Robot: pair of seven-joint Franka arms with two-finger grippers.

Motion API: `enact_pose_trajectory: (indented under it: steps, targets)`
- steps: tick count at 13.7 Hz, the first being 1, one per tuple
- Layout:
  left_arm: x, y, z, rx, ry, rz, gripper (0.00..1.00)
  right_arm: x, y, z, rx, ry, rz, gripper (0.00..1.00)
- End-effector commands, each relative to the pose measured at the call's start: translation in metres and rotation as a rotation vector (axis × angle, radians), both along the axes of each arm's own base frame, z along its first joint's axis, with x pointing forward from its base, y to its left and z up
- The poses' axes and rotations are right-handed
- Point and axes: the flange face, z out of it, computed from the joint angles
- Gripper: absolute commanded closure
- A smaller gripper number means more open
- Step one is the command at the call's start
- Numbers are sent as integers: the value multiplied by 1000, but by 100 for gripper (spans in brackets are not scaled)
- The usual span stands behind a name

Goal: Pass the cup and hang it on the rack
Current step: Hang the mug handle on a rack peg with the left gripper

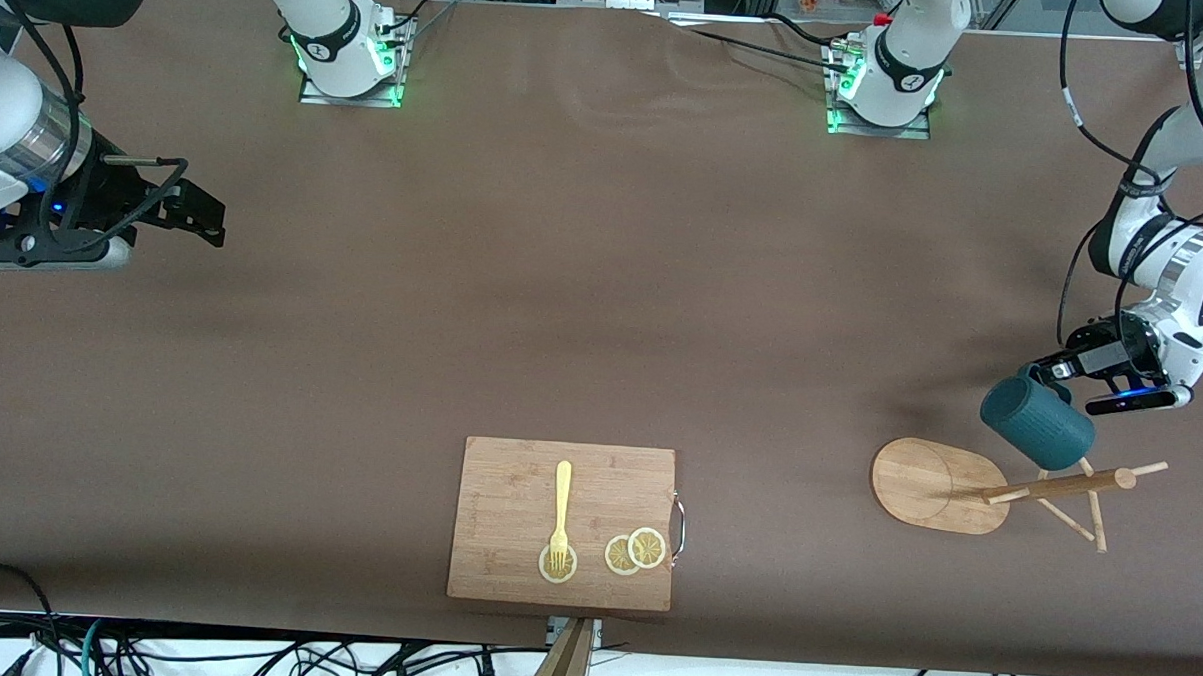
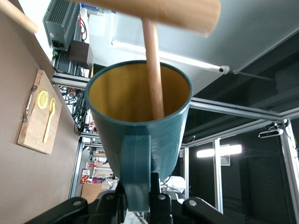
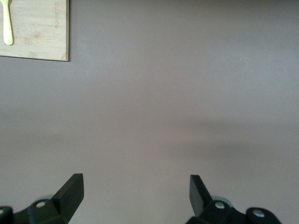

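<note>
Brown cloth is covering the whole table. At the right arm's end, the right gripper (image 1: 201, 214) is waiting over bare cloth, fingers spread wide and holding nothing. Nearest the front camera, a cutting board (image 1: 517, 475) is carrying a yellow fork (image 1: 562, 507). At the left arm's end, the left gripper (image 1: 1056, 374) is clamping the cup (image 1: 1037, 423) by its handle, holding it over the rack (image 1: 942, 485), a peg (image 2: 153, 70) poking into the cup's mouth.
</note>
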Motion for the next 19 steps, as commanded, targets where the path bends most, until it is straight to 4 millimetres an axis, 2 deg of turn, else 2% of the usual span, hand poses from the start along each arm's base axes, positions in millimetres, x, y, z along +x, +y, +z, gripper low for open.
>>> enact_pose_trajectory:
  steps: [1, 6, 8, 9, 10, 12, 15, 19]
  targets:
    - [12, 19, -4, -52, 6, 9, 100, 1, -2, 4, -12, -1, 8, 0]
    - [21, 34, -21, -77, 11, 18, 100, 1, -2, 4, -12, -1, 8, 0]
    - [21, 34, -21, -78, 9, 18, 42, 1, -1, 4, -12, -1, 10, 0]
    - [21, 33, -21, -78, 8, 14, 31, 1, -2, 4, -12, -1, 8, 0]
    - [21, 30, -20, -80, 1, 7, 0, 1, -2, 5, -12, -2, 8, 0]
    - [20, 27, -13, -72, -6, -23, 0, 1, -1, 4, -12, -1, 10, 0]
    - [5, 23, -7, 22, 34, -167, 0, 1, -2, 5, -12, -2, 8, 0]
    - [-22, 37, 43, 247, 80, -373, 0, 1, -2, 4, -12, -1, 8, 0]
